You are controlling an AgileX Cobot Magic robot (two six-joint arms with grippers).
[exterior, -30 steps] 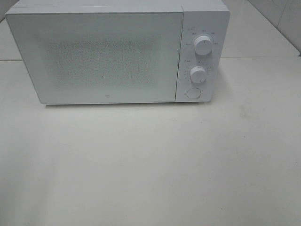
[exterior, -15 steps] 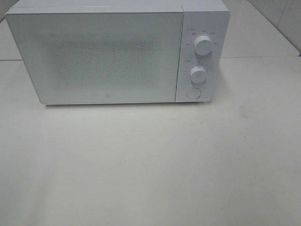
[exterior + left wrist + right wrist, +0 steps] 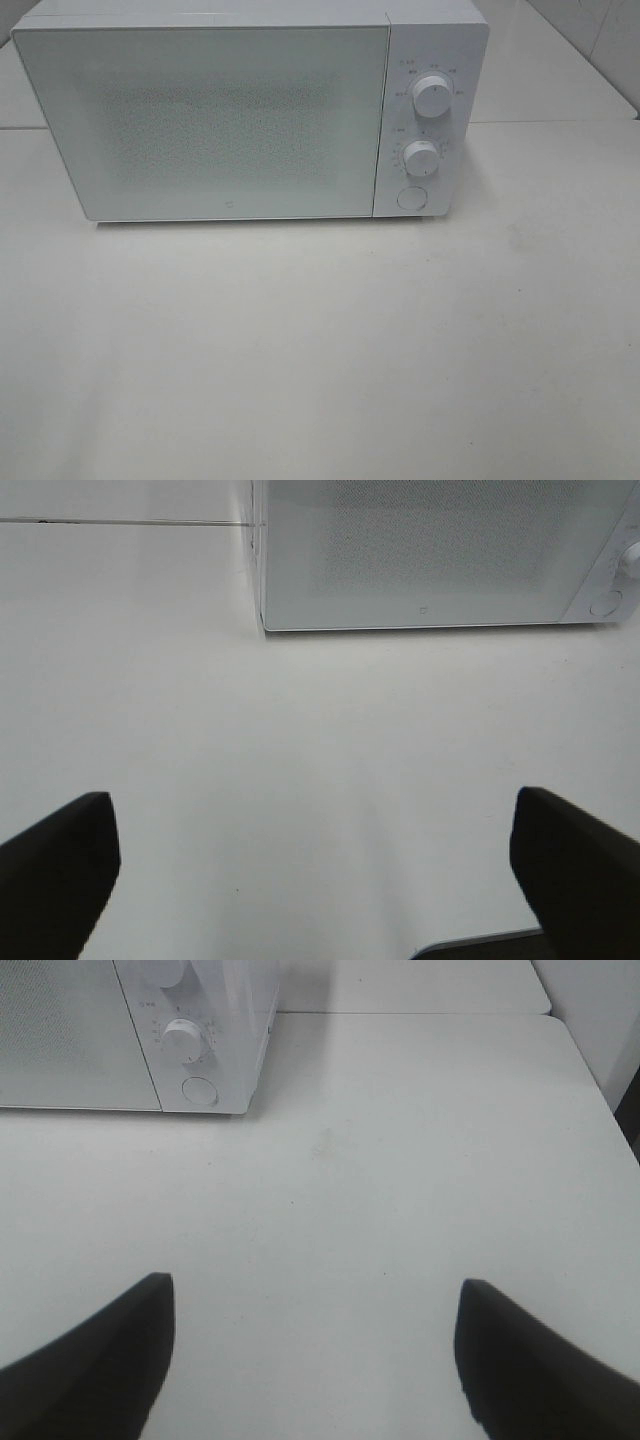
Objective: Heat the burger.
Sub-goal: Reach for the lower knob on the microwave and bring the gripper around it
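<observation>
The burger is not in view in any frame. A white microwave (image 3: 250,110) stands at the back of the white table with its door (image 3: 205,120) shut; it also shows in the left wrist view (image 3: 430,550) and the right wrist view (image 3: 130,1030). It has two dials (image 3: 432,97) (image 3: 421,158) and a round button (image 3: 411,198). My left gripper (image 3: 315,865) is open and empty, well in front of the microwave. My right gripper (image 3: 315,1345) is open and empty, in front of the control panel's side. Neither gripper shows in the exterior high view.
The white table (image 3: 320,340) stretches in front of the microwave. A seam (image 3: 120,521) runs across the table behind the microwave's left corner. The table's right edge (image 3: 585,1055) shows in the right wrist view.
</observation>
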